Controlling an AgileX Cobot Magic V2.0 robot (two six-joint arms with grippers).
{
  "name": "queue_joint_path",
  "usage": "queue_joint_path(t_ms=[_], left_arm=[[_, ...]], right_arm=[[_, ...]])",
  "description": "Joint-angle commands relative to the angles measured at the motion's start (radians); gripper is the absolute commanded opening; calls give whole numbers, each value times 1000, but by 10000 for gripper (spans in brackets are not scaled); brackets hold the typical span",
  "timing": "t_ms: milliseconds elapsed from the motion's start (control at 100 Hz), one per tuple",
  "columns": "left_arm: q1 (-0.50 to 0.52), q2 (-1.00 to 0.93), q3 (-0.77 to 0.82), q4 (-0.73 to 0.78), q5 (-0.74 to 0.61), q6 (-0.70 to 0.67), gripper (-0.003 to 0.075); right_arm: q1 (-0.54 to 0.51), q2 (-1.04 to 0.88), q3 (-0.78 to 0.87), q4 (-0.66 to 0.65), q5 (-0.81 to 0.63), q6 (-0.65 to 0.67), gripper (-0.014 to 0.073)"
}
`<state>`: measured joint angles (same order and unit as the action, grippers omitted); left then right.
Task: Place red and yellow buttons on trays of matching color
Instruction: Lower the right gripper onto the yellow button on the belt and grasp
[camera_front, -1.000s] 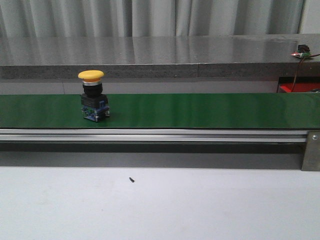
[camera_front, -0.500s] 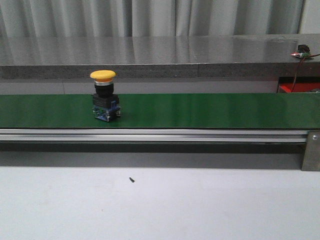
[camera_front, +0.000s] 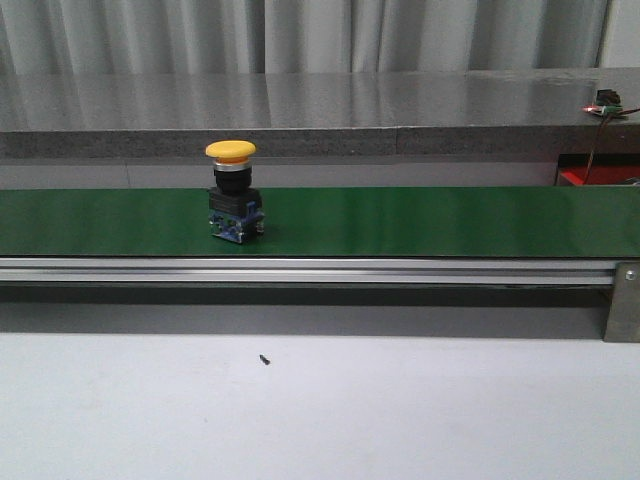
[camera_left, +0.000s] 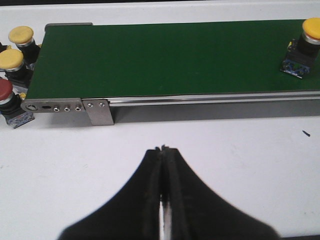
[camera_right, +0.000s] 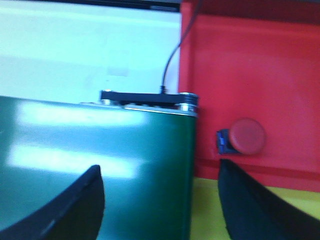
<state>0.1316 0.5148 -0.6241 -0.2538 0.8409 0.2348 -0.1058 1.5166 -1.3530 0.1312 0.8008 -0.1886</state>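
Currently the left gripper (camera_left: 163, 165), fingers pressed together, sits low-centre while the yellow button (camera_left: 304, 47) stands upright at upper right on the green conveyor belt (camera_left: 165, 57), nearer it than the spread, empty right gripper (camera_right: 160, 200).

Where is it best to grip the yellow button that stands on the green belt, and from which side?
Probably from above: the yellow button stands upright on the green belt. Close the fingers on its black body below the wide cap, which overhangs and should keep it from slipping.
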Motion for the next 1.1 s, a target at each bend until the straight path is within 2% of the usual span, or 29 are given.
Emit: queue_joint_path(t_ms=[0, 220, 460, 760, 1090], left_arm=[[-8, 3, -28, -25, -72, 1, -20], [-8, 3, -28, -25, -72, 1, -20], [-8, 3, -28, -25, -72, 1, -20], [-8, 3, -28, -25, -72, 1, -20], [-8, 3, -28, -25, -72, 1, -20]], right_arm=[[56, -47, -20, 7, -35, -26, 494], [217, -47, -20, 7, -30, -28, 494], [358, -44, -20, 7, -21, -95, 494], [466, -17, -20, 7, 4, -208, 494], [591, 74, -31, 7, 10, -248, 494]])
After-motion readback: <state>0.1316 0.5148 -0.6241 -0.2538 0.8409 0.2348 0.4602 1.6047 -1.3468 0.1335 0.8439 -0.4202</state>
